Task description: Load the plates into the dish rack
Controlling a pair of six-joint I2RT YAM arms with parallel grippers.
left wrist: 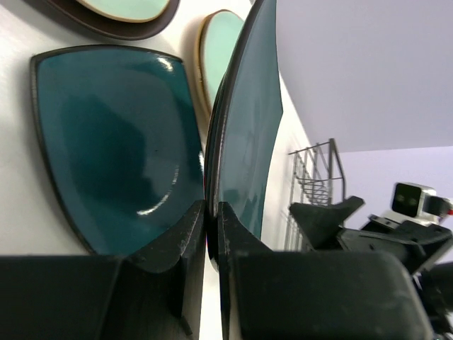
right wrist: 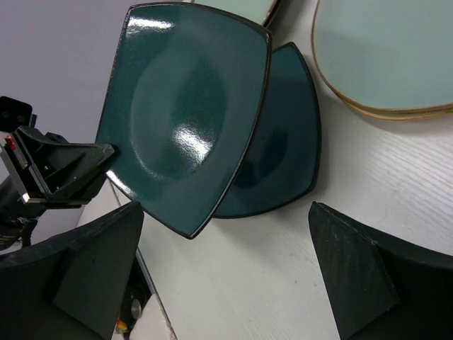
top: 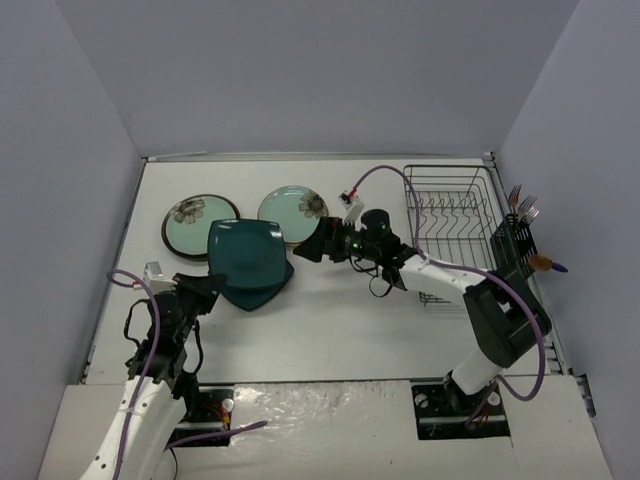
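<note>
1. Currently L gripper (left wrist: 211,219) clamped on near edge of teal plate (top: 247,252); plate is off the table (top: 340,330), tilted up steeply.
2. 2nd teal plate (top: 266,293) lies flat on table, under the held one, partly covered in top view.
3. R gripper (top: 310,245) spread wide, grasping nothing; near held plate's right edge, facing it, no contact.
4. Dark-rim mint plate (top: 200,222) and tan-rim mint plate (top: 292,208) flat, just beyond teal pair.
5. Dish rack (top: 455,215) at far right, well apart from plates; cutlery holder (top: 512,250) on its right side w/ utensils.
</note>
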